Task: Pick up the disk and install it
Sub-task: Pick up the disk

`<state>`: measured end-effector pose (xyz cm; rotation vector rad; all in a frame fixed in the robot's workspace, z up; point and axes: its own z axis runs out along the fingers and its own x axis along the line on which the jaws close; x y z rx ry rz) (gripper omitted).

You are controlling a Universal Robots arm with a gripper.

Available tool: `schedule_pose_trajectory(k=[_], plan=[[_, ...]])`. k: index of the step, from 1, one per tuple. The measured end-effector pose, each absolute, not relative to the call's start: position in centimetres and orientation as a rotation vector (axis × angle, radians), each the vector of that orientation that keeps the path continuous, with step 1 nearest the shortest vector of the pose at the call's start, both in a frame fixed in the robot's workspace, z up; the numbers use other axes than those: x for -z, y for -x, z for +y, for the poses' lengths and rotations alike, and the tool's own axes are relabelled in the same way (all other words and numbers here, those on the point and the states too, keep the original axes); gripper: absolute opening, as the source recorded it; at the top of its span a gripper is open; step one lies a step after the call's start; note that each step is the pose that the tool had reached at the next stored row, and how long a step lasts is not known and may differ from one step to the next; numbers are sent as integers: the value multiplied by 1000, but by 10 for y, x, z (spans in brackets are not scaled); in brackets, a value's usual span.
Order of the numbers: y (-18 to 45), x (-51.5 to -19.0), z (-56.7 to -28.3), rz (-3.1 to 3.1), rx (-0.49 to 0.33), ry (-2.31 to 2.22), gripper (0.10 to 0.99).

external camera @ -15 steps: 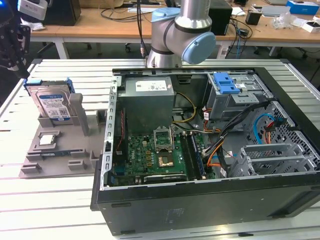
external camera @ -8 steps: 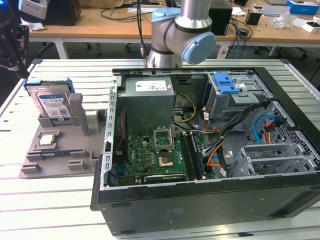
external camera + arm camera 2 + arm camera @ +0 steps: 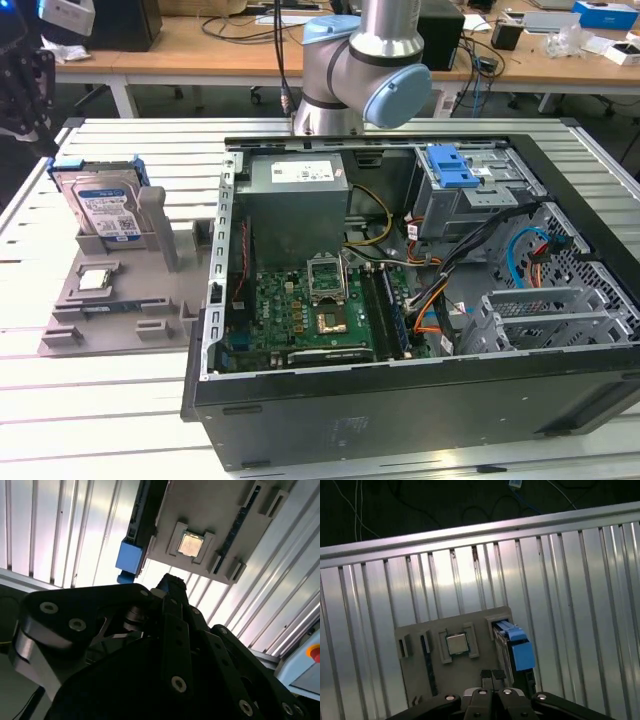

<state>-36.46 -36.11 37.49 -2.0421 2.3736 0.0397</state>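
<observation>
My end effector (image 3: 492,675) is pressed together and pinches nothing; in both wrist views most of it is cut off by the frame, and it hangs well above the counter. Below it lies the grey holder (image 3: 470,672), and the disk (image 3: 514,647) stands on edge in a slot at one end of it, untouched. In the first wrist view I see only the disk's thin side and blue frame, with the label hidden. The chip (image 3: 456,643) sits in its square pocket just beside the disk.

In the exterior view the disk (image 3: 102,208) stands upright, label outward, at the holder's (image 3: 120,325) far end, on the ribbed counter (image 3: 90,420). The open case (image 3: 400,410) lies to the exterior view's right, well apart from the disk, with a blue latch (image 3: 455,166) at its back. My arm (image 3: 368,62) rises behind the case, cut off at the top. Cluttered desks (image 3: 200,45) stand beyond.
</observation>
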Motion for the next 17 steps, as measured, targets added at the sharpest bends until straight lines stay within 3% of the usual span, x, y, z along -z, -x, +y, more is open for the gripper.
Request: schedule_pose_trajectory(k=[17], plan=[[365, -375, -361, 2213, -41, 2218, 106]])
